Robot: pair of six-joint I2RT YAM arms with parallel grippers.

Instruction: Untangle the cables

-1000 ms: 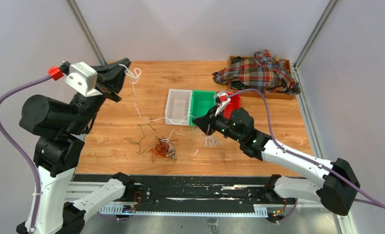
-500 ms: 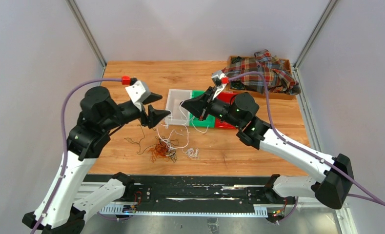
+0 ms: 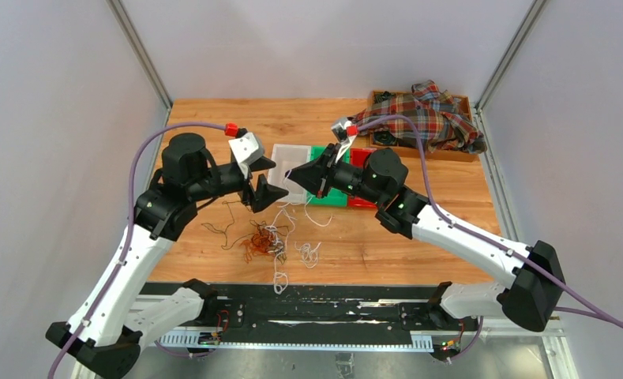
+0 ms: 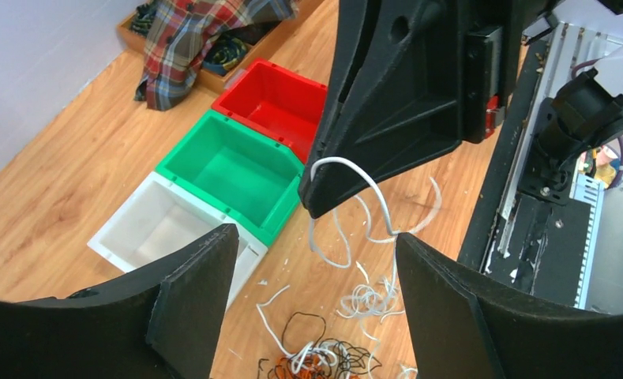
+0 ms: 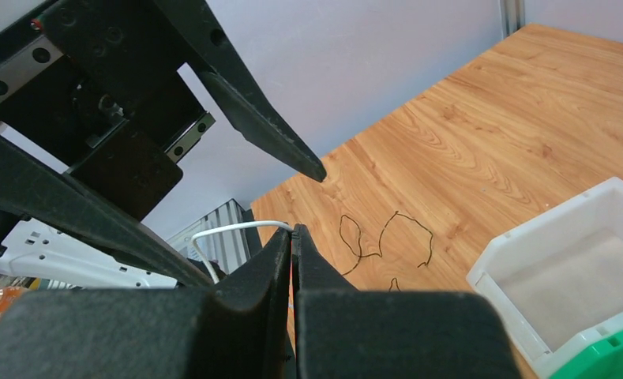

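Nearest my bases, the tangle of orange, white and black cables lies on the table. A small white coil sits just beside it and a loose black cable lies to its left.

One white cable hangs down past the tangle, its lower end near the table's near edge. Whether it is snagged in the heap, I cannot tell.

My right claw is clenched on this strand, pinching it at the very fingertips. My left claw is released, jaws wide, grasping nothing. It faces the right claw's tip closely, above the tangle.

Finding: the step in hand appears to be drawing this white cable free.

Recommendation: raise the right claw slowly and watch whether the heap lifts with it. If it does, the left claw should take the strand lower down, close to the knot, and the two should part along the strand's own line. The pinch sits at the tips only, so a jerk could slip it.

Beyond stand the white bin, green bin and red bin, side by side. Farthest lies a plaid shirt.
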